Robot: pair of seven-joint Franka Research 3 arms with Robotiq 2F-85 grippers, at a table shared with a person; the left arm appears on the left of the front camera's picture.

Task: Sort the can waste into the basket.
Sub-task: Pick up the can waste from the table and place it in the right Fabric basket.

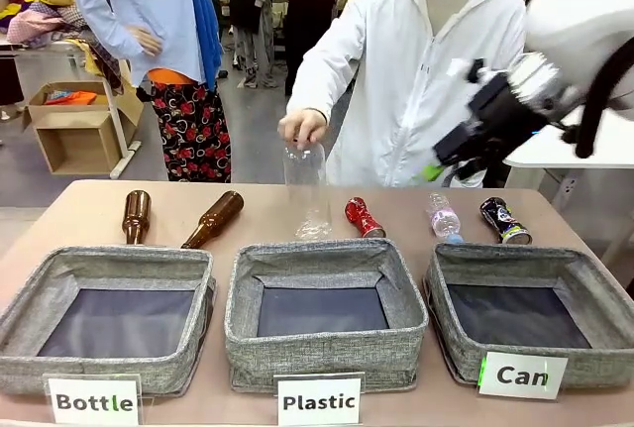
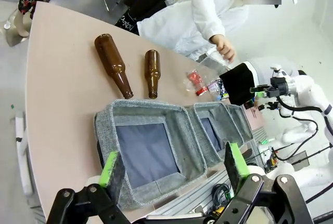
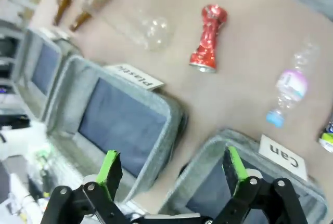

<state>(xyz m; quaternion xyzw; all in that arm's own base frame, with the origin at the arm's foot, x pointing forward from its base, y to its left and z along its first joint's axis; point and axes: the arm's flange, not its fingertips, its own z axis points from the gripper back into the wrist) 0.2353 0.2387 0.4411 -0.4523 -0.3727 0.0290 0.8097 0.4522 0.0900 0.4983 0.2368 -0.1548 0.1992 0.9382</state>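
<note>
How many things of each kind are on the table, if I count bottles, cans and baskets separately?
Brown glass bottles: 2
Clear plastic bottles: 2
Metal cans: 2
Grey baskets: 3
Total: 9

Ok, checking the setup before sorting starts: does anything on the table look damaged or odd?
The red can is crushed in at its middle and lies on its side behind the Plastic basket. Nothing looks spilled.
</note>
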